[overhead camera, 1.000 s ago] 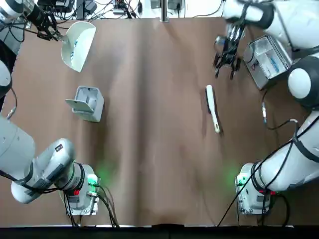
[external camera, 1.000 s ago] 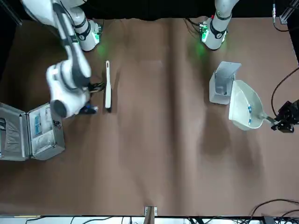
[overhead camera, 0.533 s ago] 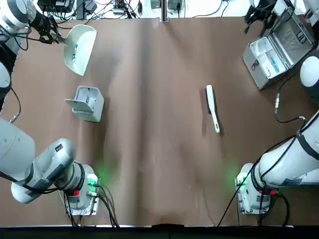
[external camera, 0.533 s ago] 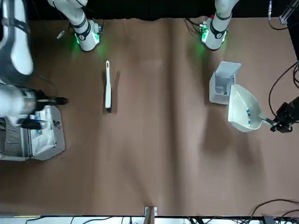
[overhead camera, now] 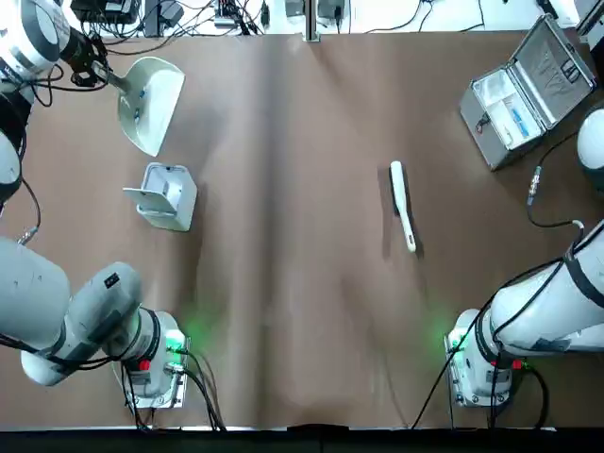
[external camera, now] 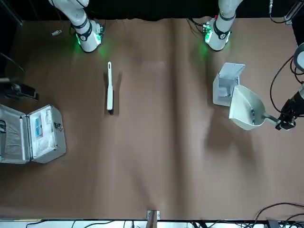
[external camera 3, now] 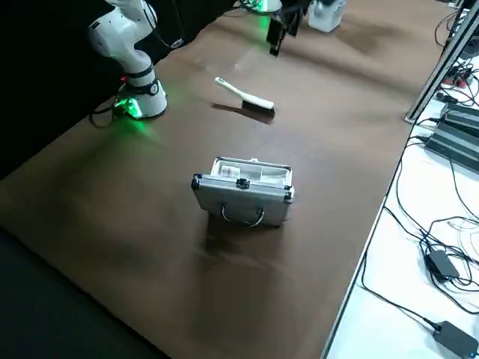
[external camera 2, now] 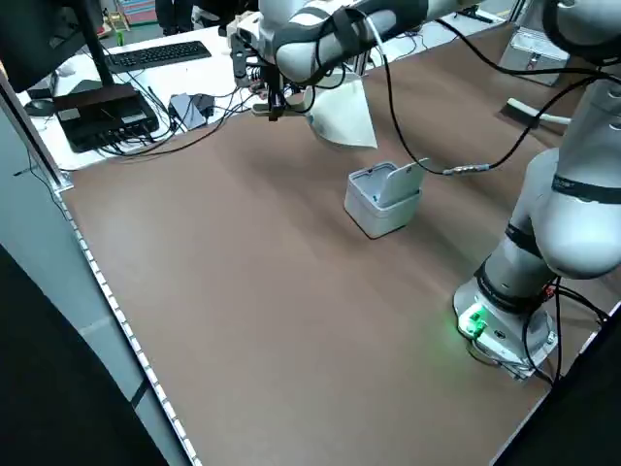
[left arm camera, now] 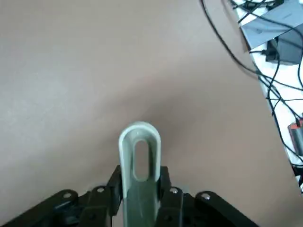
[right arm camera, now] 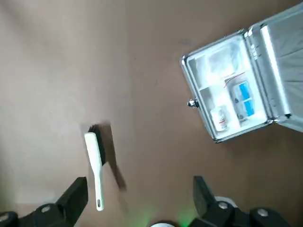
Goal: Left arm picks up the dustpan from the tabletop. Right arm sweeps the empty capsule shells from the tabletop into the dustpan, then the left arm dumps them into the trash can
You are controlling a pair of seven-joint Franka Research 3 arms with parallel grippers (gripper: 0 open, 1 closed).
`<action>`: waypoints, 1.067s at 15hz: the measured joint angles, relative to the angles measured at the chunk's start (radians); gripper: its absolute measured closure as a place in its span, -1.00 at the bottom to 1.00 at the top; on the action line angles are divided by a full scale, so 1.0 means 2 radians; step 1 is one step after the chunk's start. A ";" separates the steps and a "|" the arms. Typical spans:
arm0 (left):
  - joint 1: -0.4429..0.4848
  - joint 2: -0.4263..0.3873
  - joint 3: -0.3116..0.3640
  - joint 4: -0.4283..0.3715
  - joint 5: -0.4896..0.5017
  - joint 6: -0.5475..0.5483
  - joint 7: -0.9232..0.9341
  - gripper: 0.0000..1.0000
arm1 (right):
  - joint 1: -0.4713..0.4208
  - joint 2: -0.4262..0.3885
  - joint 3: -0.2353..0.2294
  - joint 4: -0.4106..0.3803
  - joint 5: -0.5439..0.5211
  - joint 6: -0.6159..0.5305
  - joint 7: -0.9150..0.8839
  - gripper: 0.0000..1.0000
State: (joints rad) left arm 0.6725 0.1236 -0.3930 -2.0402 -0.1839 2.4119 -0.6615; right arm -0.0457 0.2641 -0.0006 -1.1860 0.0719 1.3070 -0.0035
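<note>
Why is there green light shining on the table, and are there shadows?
In the top view, small green lamps glow at the left arm's base and the right arm's base, tinting the table around them. In the front view, the dustpan casts a soft dark shadow on the table beside it.

1. I am working in a robotics lab: 2 white arms stand bolted on lit bases point(overhead camera: 156, 363) at one edge of a wide brown counter point(overhead camera: 302, 283).
2. Past the far edge runs a white bench with a keyboard point(external camera 2: 155, 53), black electronics boxes point(external camera 2: 102, 112) and loose cables point(external camera 3: 441, 239).
3. An open silver metal case point(overhead camera: 524, 90) sits on the counter.
4. Black curtains close off the space behind the arms in the right side view.
</note>
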 joint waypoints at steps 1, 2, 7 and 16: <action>0.000 -0.007 0.000 -0.011 0.000 0.013 0.000 0.32 | 0.000 -0.013 0.000 0.004 -0.001 -0.001 0.000 -0.96; 0.000 -0.013 0.000 -0.021 0.000 0.025 0.000 0.32 | 0.000 -0.029 0.000 0.006 -0.001 -0.002 0.000 -0.96; 0.004 -0.032 0.002 -0.058 0.000 0.062 0.001 0.32 | 0.001 -0.099 0.003 -0.062 -0.004 0.057 -0.001 -0.96; 0.036 -0.043 -0.015 -0.085 -0.033 0.098 0.004 0.32 | 0.012 -0.113 0.008 -0.124 -0.017 0.117 -0.002 -0.96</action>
State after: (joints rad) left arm 0.7437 0.0374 -0.4226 -2.2092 -0.2501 2.6087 -0.6540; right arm -0.0210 0.0378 0.0150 -1.4340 0.0380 1.5407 -0.0083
